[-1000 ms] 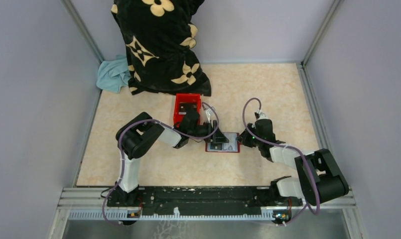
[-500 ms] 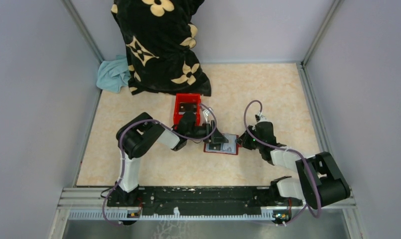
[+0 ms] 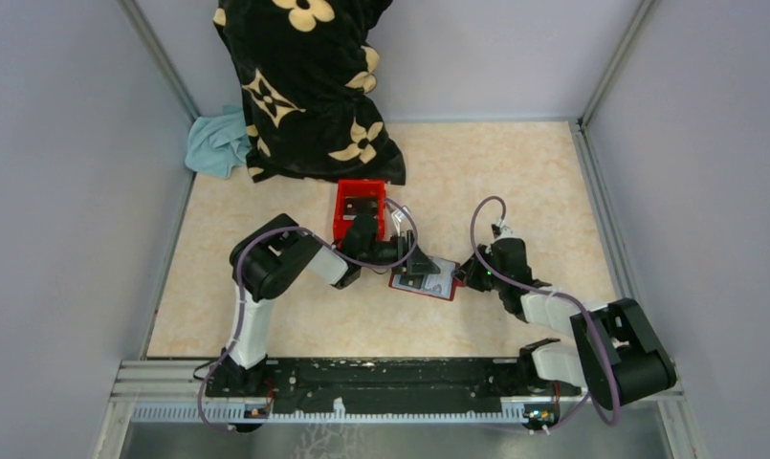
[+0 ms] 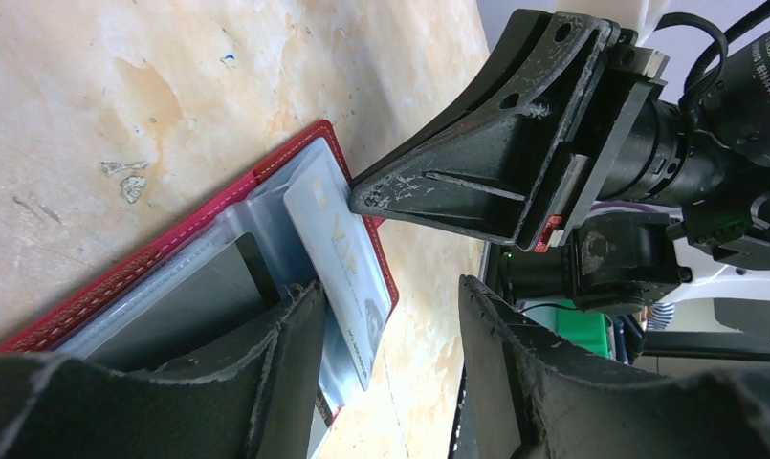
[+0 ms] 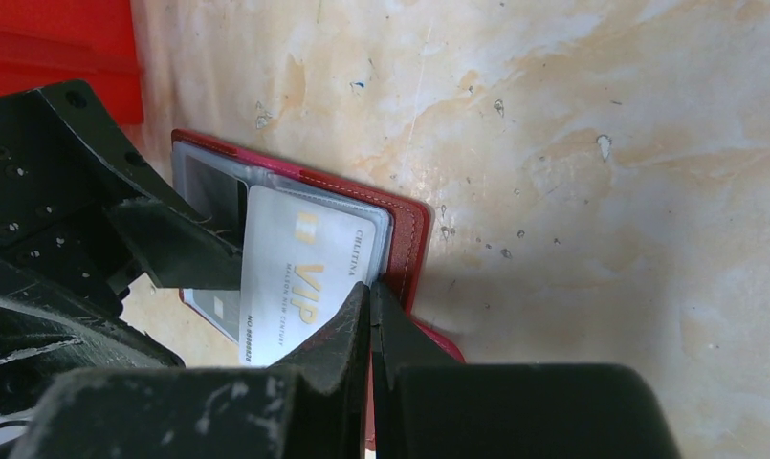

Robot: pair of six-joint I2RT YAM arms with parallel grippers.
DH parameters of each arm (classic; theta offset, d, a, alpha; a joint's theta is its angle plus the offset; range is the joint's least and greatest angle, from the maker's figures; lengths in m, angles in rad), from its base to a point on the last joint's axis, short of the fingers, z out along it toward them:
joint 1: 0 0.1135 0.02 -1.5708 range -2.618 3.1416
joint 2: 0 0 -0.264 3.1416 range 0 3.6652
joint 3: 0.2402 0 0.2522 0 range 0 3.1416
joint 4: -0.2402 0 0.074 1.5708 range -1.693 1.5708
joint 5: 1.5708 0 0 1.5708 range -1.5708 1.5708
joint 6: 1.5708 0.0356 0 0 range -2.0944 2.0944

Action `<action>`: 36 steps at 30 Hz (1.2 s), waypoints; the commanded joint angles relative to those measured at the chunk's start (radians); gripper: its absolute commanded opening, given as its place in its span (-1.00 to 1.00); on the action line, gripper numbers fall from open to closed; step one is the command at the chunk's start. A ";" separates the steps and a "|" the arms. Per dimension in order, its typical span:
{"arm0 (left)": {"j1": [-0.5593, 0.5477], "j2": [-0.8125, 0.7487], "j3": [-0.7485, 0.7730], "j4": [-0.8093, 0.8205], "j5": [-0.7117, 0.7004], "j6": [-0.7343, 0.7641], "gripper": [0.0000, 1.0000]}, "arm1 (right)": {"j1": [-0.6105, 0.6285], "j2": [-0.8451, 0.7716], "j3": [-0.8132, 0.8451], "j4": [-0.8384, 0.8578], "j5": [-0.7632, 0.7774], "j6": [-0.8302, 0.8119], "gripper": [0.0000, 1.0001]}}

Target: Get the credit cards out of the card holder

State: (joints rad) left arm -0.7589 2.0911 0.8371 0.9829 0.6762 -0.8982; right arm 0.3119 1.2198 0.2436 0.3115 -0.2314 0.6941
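Note:
The card holder (image 3: 445,288) lies open on the table, dark red with clear sleeves (image 4: 170,287). A pale credit card (image 5: 295,277) with gold "VIP" print sticks partly out of its sleeve, and a greyer card (image 5: 216,306) shows beneath it. My left gripper (image 3: 414,269) is open over the holder. One finger (image 4: 285,363) rests on the sleeves beside the card (image 4: 342,258), and the other hangs over bare table. My right gripper (image 5: 369,285) is shut, its joined tips touching the holder's right edge next to the card. It also shows in the left wrist view (image 4: 362,196).
A bright red open box (image 3: 360,208) stands just behind the left gripper; its corner (image 5: 55,48) shows in the right wrist view. A black flower-print cloth (image 3: 309,86) and a teal cloth (image 3: 218,143) lie at the back left. Grey walls enclose the table.
The right gripper has crept left and toward the front, still at the holder's edge. The holder has shifted slightly left and turned a little. The left gripper has stayed open over it.

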 commanded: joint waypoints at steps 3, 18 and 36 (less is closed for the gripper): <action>-0.003 0.037 0.018 0.063 0.040 -0.030 0.19 | 0.030 0.018 -0.040 -0.038 -0.018 0.014 -1.00; -0.031 0.027 0.078 -0.126 0.012 0.049 0.07 | 0.082 0.014 0.003 -0.064 0.025 0.026 -1.00; 0.001 0.000 0.046 -0.163 0.001 0.045 -0.10 | -0.017 -0.024 0.029 -0.108 0.008 -0.004 -1.00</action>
State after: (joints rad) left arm -0.7700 2.1021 0.9012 0.8303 0.6662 -0.8665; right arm 0.3225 1.2068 0.2508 0.2729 -0.2268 0.7181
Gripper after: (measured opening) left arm 0.455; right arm 0.005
